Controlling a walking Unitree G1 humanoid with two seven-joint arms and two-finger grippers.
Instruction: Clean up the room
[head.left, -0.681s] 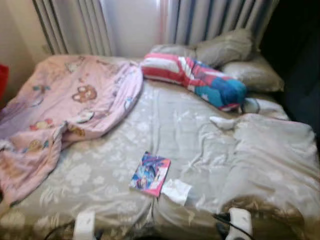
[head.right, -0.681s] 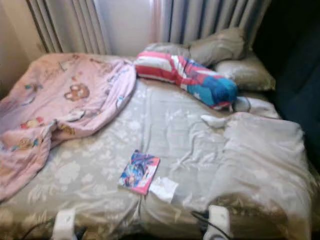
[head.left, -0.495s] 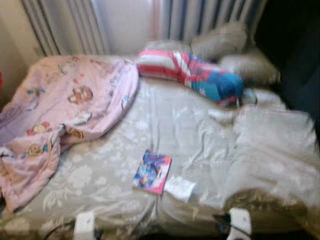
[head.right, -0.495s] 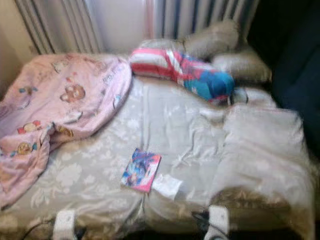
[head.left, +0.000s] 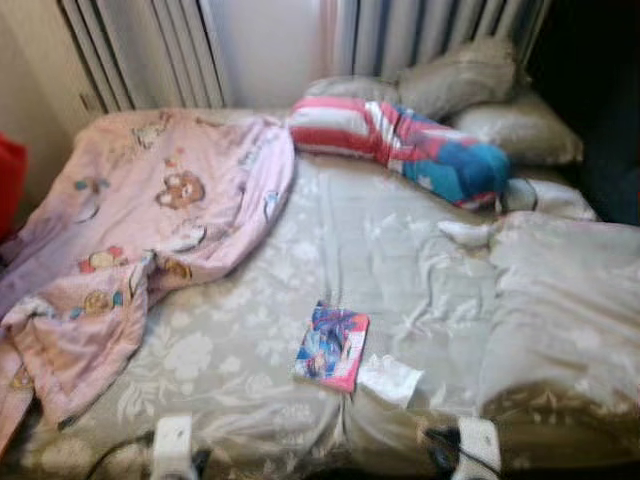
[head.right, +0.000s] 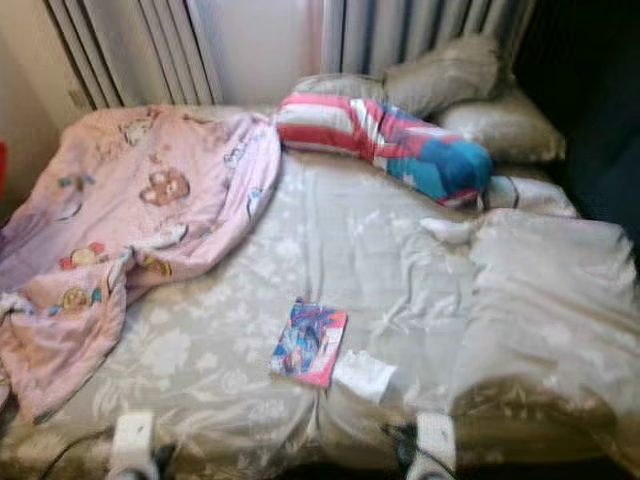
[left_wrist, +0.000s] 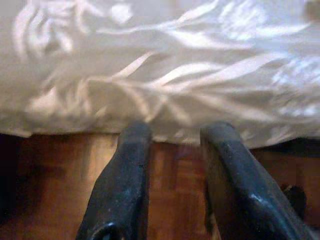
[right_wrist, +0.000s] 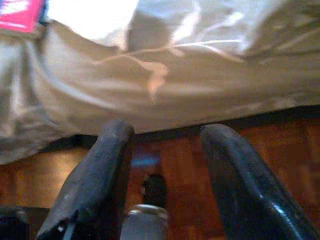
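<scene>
One wide bed (head.left: 300, 270) takes up most of the head views, covered by a grey sheet with a pale flower pattern that is rumpled toward the robot's right. A pink blanket (head.left: 130, 240) printed with cartoon bears lies bunched over the left side of the bed, its edge hanging off the near corner. At the head of the bed two grey pillows (head.left: 470, 85) lean against the striped curtains (head.left: 150, 50), and a red, white and blue bolster (head.left: 400, 150) lies across in front of them. A small white cloth (head.left: 468, 232) lies on the sheet just below the bolster's blue end.

Near the foot of the bed, about the middle, a colourful book (head.left: 332, 346) with a pink edge lies flat, and a white piece of paper (head.left: 390, 379) lies just beside it on the right, touching or nearly so.

The left gripper (left_wrist: 172, 165) hangs low at the bed's near edge, its black fingers (left_wrist: 125, 185) parted with a moderate gap and empty, wooden floor (left_wrist: 60, 185) below. The right gripper (right_wrist: 165, 170) hangs likewise at the edge, fingers (right_wrist: 235, 180) spread apart, holding nothing.
</scene>
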